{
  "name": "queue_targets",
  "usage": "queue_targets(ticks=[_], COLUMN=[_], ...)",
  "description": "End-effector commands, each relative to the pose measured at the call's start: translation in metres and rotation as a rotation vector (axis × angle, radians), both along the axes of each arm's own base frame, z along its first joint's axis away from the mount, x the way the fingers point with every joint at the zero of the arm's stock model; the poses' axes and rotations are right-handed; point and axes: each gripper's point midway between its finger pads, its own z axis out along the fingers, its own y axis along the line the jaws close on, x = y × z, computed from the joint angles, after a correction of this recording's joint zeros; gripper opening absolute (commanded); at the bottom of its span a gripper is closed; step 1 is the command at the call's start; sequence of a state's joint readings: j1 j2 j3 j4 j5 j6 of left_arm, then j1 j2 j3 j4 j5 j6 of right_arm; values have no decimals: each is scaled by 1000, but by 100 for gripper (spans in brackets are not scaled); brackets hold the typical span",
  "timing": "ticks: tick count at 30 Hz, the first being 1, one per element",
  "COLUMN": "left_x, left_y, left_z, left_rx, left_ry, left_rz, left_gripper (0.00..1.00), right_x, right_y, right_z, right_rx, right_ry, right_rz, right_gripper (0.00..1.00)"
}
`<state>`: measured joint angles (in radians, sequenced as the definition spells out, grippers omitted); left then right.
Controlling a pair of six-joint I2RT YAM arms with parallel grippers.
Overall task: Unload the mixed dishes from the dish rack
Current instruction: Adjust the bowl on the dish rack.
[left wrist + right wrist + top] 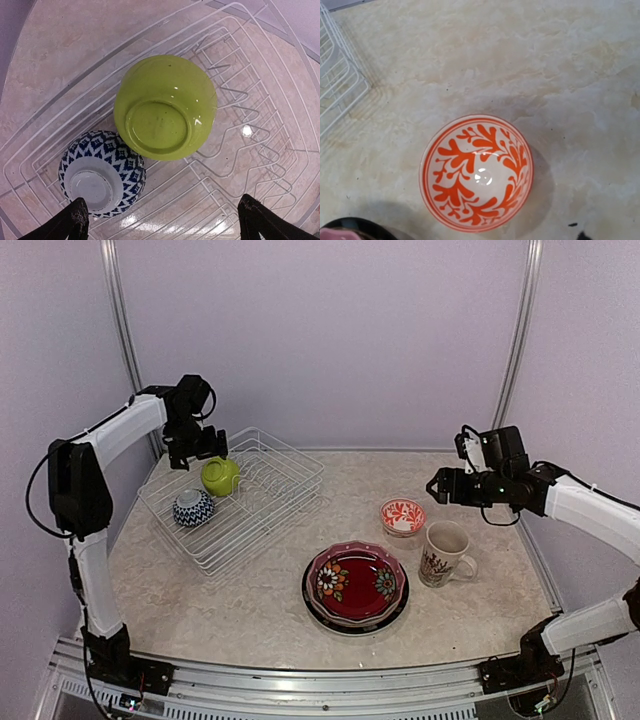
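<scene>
Left hand (164,207) spread over lime bowl (165,107) | right hand (434,485): open, empty, above red-white bowl (476,172)

Top: looking down on the whole table (250,590).
Left wrist: facing straight down, close over the rack (240,75).
Right wrist: facing down over the red bowl (476,172), catching the rack's edge at upper left.

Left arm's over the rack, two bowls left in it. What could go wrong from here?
1. The green bowl and the blue-white bowl both sit upside down, glossy and rounded, with no rim exposed; the open left end effector may slip off.
2. They appear to touch, so lifting one could knock the other.
3. The fingers must come down among the dish rack's wires and might snag and drag it.
</scene>
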<state>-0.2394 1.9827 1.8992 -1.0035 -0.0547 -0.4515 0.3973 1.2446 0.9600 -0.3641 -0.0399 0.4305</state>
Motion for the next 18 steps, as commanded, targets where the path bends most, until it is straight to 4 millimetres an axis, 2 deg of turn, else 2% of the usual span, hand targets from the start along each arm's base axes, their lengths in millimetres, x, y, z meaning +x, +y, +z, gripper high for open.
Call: queue_targets(ticks=[1, 2, 3, 5, 10, 18], left_x=[9, 14, 21, 32, 57, 80], left_y=[0, -4, -8, -15, -26, -29], left_z=[-6, -9, 0, 0, -20, -43], left_rx=[178, 201, 212, 244, 319, 380], left_ry=[-3, -5, -29, -48, -65, -99], left_rz=[142, 148, 154, 158, 123, 95], left_gripper=[99, 99, 99, 99, 99, 99], right_x=[-4, -5, -5, -6, -9, -9], right_y=[0, 0, 0, -2, -4, -7], right_z=[0, -1, -1, -3, -4, -11], right_rx=[-9, -11, -13, -20, -27, -48], right_ry=[-23, -22, -23, -22, -24, -17], right_rz=[13, 16, 17, 16, 13, 6], right_gripper=[80, 80, 80, 81, 81, 82])
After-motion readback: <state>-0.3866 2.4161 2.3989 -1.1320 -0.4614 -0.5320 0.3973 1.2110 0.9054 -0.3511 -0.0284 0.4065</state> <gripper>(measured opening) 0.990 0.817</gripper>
